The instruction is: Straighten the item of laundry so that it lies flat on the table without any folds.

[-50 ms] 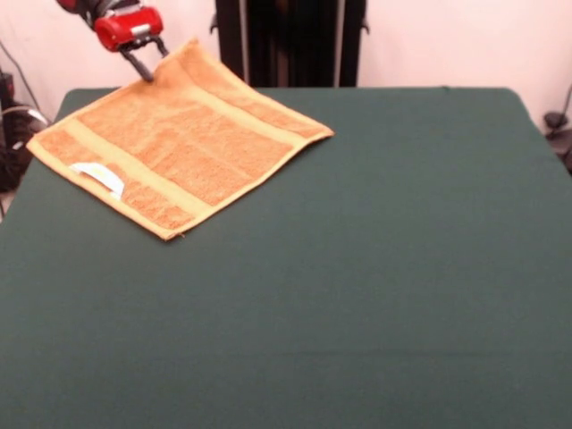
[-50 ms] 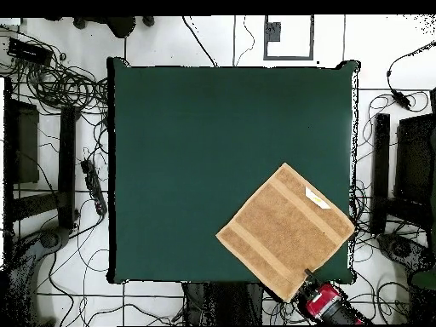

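End effector [image 1: 150,61]: located at the upper left of the front frame, red housing with two dark fingers [image 1: 137,63] pointing down. The fingers are open at the far corner of the towel [image 1: 179,143], and that corner is raised off the surface [image 1: 375,268], with the cloth sloping down from it. In the overhead frame the end effector [image 2: 308,275] sits at the lower right, at the towel's lowest corner, just past the surface's bottom edge.

Towel: orange-tan terry, square, turned diamond-wise. In the front frame it occupies the upper left area of the surface; in the overhead frame [image 2: 285,232] it lies at the lower right corner of the surface [image 2: 204,153], with one corner reaching the right edge and the lowest corner overhanging the bottom edge. Two paler yellowish bands cross it, parallel to each other, each near an opposite edge. A small white label [image 1: 98,175] shows midway along the lower-left edge in the front frame, and midway along the upper-right edge in the overhead frame [image 2: 317,198]. Apart from the lifted corner, the cloth appears spread open, with no folded-over layers visible.

Surroundings: cables [image 2: 68,94] lie on the floor around the surface in the overhead frame.
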`<state>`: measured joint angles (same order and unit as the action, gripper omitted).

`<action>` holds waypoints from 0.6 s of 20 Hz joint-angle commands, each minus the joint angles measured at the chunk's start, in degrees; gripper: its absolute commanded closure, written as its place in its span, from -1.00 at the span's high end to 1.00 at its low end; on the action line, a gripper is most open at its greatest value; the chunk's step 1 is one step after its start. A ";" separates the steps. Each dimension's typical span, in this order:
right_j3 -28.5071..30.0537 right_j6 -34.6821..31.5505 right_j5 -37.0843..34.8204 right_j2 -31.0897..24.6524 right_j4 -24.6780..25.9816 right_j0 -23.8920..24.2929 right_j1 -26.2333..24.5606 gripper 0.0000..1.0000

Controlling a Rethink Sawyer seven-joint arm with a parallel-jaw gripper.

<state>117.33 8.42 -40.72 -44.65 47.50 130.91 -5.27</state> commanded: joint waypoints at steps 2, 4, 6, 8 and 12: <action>3.20 -0.54 -1.25 -5.91 1.86 -6.36 11.23 1.00; 8.27 -7.42 0.98 -10.19 -0.51 -7.95 18.83 1.00; 11.51 -11.95 2.97 -13.86 -2.64 -9.54 25.04 1.00; 13.44 -14.54 3.70 -16.95 -5.18 -10.56 30.22 1.00; 15.60 -17.84 5.72 -20.05 -10.02 -12.68 37.41 1.00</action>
<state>129.04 8.18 -38.46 -56.46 41.22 123.75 22.23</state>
